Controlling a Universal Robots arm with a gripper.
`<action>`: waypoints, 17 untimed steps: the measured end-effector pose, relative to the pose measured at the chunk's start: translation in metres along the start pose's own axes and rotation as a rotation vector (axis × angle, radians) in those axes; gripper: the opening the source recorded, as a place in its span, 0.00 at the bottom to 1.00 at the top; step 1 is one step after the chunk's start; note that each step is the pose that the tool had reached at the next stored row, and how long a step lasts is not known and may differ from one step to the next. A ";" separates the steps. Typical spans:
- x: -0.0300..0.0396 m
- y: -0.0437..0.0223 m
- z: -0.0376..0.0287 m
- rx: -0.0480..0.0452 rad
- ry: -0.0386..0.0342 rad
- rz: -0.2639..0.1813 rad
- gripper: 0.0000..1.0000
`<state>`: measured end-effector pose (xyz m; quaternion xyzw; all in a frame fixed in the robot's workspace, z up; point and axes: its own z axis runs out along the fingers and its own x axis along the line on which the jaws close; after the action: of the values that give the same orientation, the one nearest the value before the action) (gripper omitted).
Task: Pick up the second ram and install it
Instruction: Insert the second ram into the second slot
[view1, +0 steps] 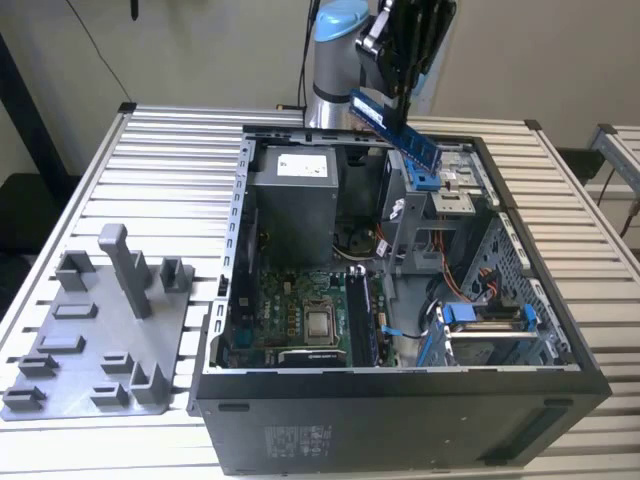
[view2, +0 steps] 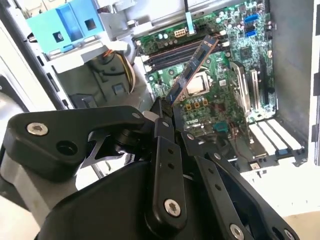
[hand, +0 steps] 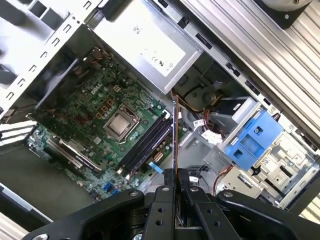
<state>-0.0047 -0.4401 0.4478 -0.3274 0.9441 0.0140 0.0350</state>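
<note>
- The second ram (view1: 395, 127) is in the air above the open computer case (view1: 560, 345), over the case's far edge by the drive cage.
- Gripper (view1: 403, 105): the fingers are closed on the stick, clamping it near its middle. Both ends stick out free.
- Long axis, exterior view: tilted, with the high end toward the exterior view's left and the low end down toward the exterior view's right.
- Second wrist view: the ram (view2: 195, 67) runs out from the gripper (view2: 167, 112) toward the green motherboard (view2: 230, 107) and crosses in front of the processor (view2: 198, 84).
- First wrist view: the ram (hand: 174, 135) is seen edge-on, a thin line rising from the gripper (hand: 175, 175) beside the black memory slots (hand: 147, 142).
- Counts: one stick held, one processor, one grey power supply box (view1: 295, 195).
- Blue plastic drive brackets, exterior view: two, one high (view1: 425, 180) and one low (view1: 485, 315).
- The number of slots cannot be told.
- One grey fixture plate (view1: 95, 345) with upright posts lies on the exterior view's left, just beside the case.
- Surface: slatted metal table (view1: 160, 150), with the case lying on its side, open side up.
- Room: plain pale wall (view1: 540, 60) behind.
</note>
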 end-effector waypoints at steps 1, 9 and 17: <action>0.0000 0.0000 0.0000 0.0010 0.0000 0.013 0.14; 0.0000 0.0000 0.0006 0.0094 0.0004 0.109 0.14; 0.0001 0.0000 0.0012 0.0259 0.0070 0.205 0.14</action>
<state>-0.0047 -0.4401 0.4466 -0.2289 0.9728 0.0042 0.0343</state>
